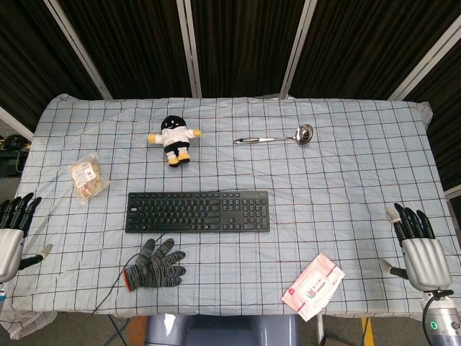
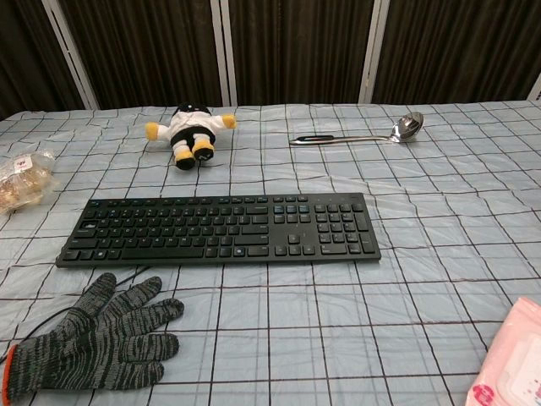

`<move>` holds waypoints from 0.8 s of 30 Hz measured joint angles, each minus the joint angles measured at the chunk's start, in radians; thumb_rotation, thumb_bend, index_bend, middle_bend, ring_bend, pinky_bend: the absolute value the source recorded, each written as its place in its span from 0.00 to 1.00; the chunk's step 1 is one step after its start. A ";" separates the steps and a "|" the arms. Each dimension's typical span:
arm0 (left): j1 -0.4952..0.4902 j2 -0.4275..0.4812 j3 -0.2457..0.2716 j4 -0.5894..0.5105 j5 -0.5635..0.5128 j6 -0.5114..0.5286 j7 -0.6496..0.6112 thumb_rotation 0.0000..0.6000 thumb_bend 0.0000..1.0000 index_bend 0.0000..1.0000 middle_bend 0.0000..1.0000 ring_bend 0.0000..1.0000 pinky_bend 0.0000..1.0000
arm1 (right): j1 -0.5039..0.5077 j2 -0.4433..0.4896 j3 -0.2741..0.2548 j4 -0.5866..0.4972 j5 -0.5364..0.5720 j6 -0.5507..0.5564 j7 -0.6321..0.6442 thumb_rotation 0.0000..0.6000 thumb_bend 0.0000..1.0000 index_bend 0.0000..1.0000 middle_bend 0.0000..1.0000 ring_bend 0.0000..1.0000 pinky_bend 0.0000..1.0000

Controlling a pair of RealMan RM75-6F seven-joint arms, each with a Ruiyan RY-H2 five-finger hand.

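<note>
- Glove (image 1: 154,266), grey knit, lies flat on checked tablecloth (image 1: 346,187) near front edge, just in front of keyboard (image 1: 197,211), about 7 o'clock from table centre; the keyboard's cable touches it.
- Left hand (image 1: 13,229) at 8 o'clock table edge, fingers released and spread, holds nothing; snack bag is the nearest thing.
- Right hand (image 1: 419,249) at 4 o'clock edge, fingers apart, holds nothing; pink wipes pack (image 1: 312,285) near it.
- Plush doll (image 1: 173,138) at 11 o'clock, ladle (image 1: 275,137) at 1 o'clock, snack bag (image 1: 88,179) at 9 o'clock.
</note>
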 measured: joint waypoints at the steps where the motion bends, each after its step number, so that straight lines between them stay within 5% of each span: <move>1: 0.000 0.001 0.000 -0.001 -0.001 -0.001 0.001 1.00 0.15 0.00 0.00 0.00 0.00 | 0.000 0.001 0.000 -0.001 0.000 -0.001 0.000 1.00 0.05 0.00 0.00 0.00 0.00; 21: -0.002 0.007 0.006 -0.022 -0.019 -0.026 0.023 1.00 0.17 0.00 0.00 0.00 0.00 | 0.002 0.005 -0.003 -0.008 0.005 -0.011 0.003 1.00 0.05 0.00 0.00 0.00 0.00; 24: -0.003 0.009 0.007 -0.028 -0.021 -0.030 0.030 1.00 0.26 0.00 0.00 0.00 0.00 | 0.001 0.007 -0.004 -0.008 0.006 -0.013 0.004 1.00 0.05 0.00 0.00 0.00 0.00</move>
